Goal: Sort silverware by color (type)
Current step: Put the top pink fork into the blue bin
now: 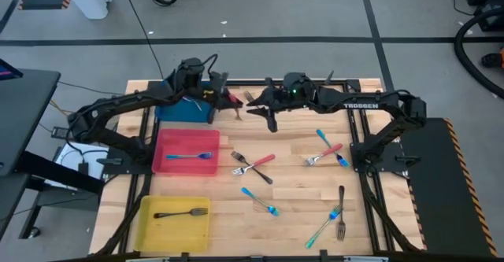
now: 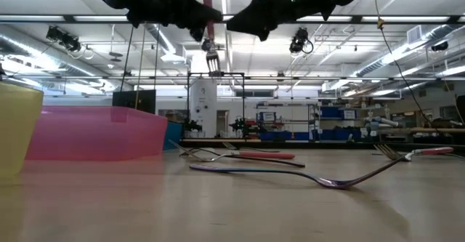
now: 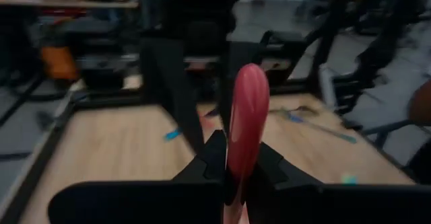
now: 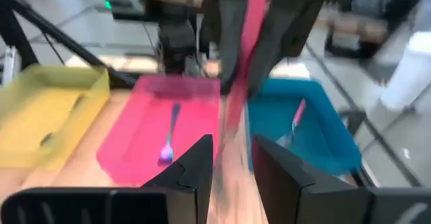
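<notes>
My left gripper [image 1: 228, 98] hovers high over the table's far middle, shut on a red-handled fork [image 2: 210, 42] whose tines hang down. My right gripper [image 1: 258, 108] faces it from the right and is open. In the right wrist view its fingers [image 4: 202, 163] stand on either side of the blurred fork [image 4: 232, 136] with a gap. More silverware lies flat on the table: a red and a dark fork crossed [image 1: 253, 166], a blue fork [image 1: 260, 201], a red and a blue one [image 1: 327, 150], a dark one [image 1: 341, 207] and a teal one [image 1: 324, 226]. My left gripper pinches the fork's red handle [image 3: 246, 126] between its two fingers, which reach in roughly level from the table's left. The handle's rounded end sticks out past the fingertips. The fork hangs nearly upright, tines down [image 2: 212, 62], lifted well clear of the table.
Three bins stand on the table's left side. The blue bin [image 4: 316, 126] at the far end holds a red-handled fork. The pink bin [image 1: 187, 152] holds a blue fork, and the yellow bin [image 1: 173, 219] near the front holds a dark fork. The table's middle has silverware on it.
</notes>
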Robot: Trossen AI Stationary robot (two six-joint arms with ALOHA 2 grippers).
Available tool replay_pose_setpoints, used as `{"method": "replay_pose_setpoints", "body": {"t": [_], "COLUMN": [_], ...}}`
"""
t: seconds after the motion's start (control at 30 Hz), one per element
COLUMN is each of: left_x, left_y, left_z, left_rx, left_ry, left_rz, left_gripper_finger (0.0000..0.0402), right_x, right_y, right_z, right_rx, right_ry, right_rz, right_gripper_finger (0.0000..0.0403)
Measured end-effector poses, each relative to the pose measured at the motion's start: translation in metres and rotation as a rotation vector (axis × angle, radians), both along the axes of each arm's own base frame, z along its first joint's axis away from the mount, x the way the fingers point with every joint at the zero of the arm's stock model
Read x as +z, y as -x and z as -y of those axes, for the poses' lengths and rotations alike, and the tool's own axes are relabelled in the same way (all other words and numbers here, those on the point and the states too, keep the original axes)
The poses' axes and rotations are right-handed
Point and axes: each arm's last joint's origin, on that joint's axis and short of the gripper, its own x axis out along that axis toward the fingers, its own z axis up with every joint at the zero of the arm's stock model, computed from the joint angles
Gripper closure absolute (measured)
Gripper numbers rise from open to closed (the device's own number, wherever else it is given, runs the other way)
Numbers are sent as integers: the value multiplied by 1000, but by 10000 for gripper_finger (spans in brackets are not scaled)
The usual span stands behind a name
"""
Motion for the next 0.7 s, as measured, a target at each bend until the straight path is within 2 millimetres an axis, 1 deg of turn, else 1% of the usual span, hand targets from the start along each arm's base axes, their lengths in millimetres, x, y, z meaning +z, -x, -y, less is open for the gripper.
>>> {"method": "replay_pose_setpoints", "body": {"t": [0.07, 0.17, 0.33, 0.53, 0.7], "left_x": [-4, -9, -21, -34, -45], "left_y": [10, 22, 45, 70, 88], "left_z": [-10, -24, -48, -64, -69], "left_rx": [82, 239, 445, 674, 830], "left_ry": [-23, -103, -196, -191, -185], "left_rz": [-61, -141, -317, -542, -746], "left_gripper_finger": [378, 378, 377, 377, 377], "right_x": [-3, -7, -9, -11, -12], "right_y": [2, 5, 5, 6, 6], "right_z": [2, 5, 6, 6, 6], "right_rx": [-7, -16, -17, -7, -5], "right_ry": [-12, -27, -28, -11, -13], "right_rz": [-35, -80, -91, -113, -126], "right_gripper_finger": [292, 292, 292, 292, 292]}}
